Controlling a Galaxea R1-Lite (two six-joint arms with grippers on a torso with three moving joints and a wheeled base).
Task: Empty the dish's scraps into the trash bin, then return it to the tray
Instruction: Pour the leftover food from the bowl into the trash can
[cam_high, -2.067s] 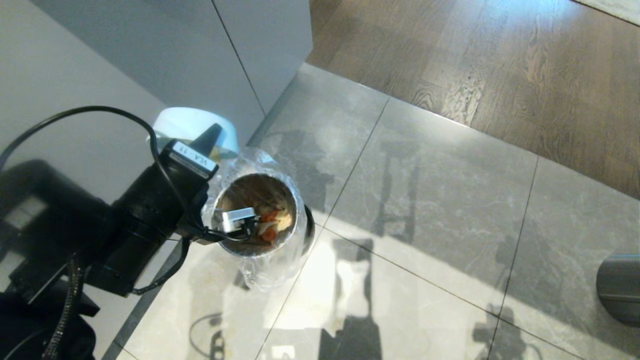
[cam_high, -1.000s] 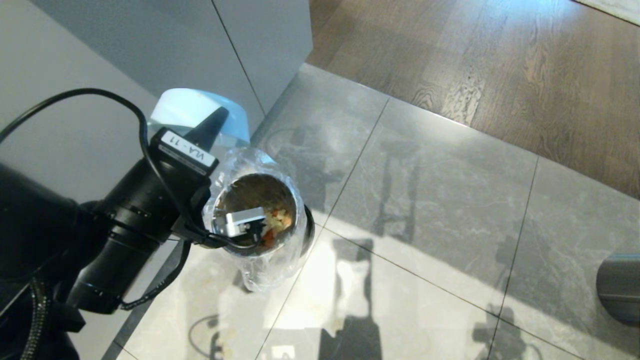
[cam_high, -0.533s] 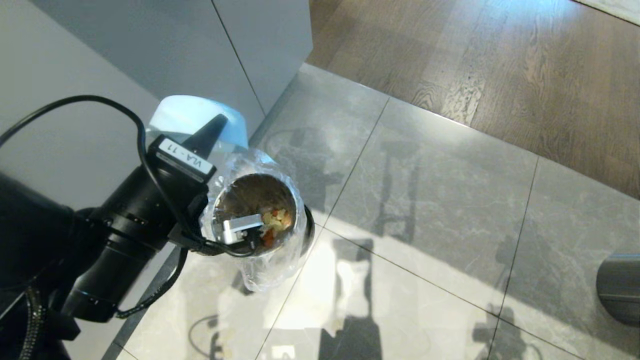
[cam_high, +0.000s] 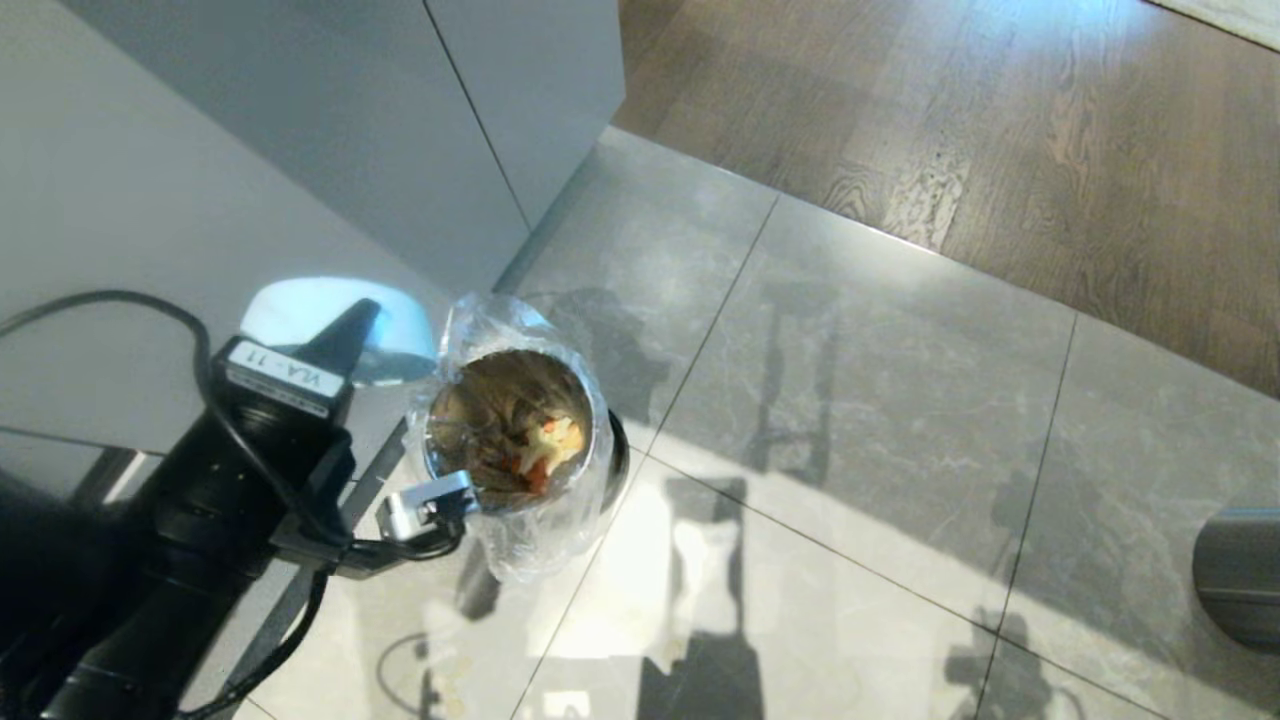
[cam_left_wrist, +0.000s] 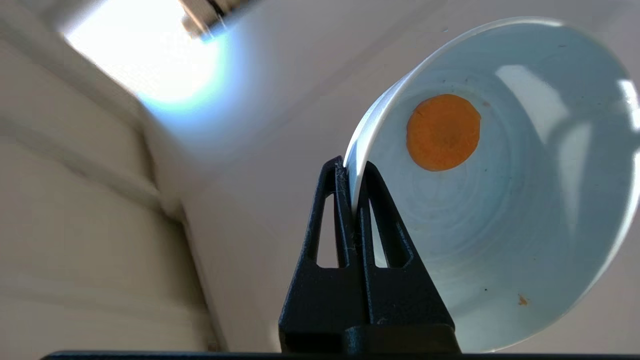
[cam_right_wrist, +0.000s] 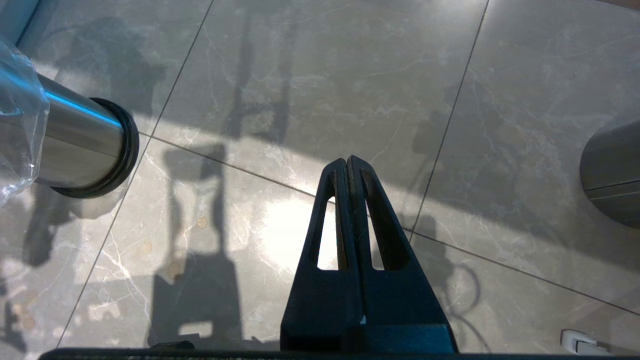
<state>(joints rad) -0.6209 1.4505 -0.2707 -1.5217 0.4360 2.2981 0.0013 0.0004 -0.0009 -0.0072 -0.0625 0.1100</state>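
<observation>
The left gripper (cam_left_wrist: 355, 170) clamps the dish (cam_left_wrist: 505, 200) rim, upturned at ten o'clock of the trash bin (cam_high: 515, 425). One orange slice (cam_left_wrist: 443, 132) clings inside; shake it over the bin before leaving.

Kitchen-type floor corner, tile meeting wood, strong sunlight.
Grey marbled floor tiles (cam_high: 860, 400) with thin dark grout lines, glossy, bright sun patches and hard shadows across them. Dark wood plank flooring (cam_high: 1000, 130) starts at a diagonal edge, upper right. Pale grey cabinet fronts (cam_high: 330, 120) on the left, vertical seam between panels. Second darker cylinder bin (cam_high: 1238, 575) at right edge.
</observation>
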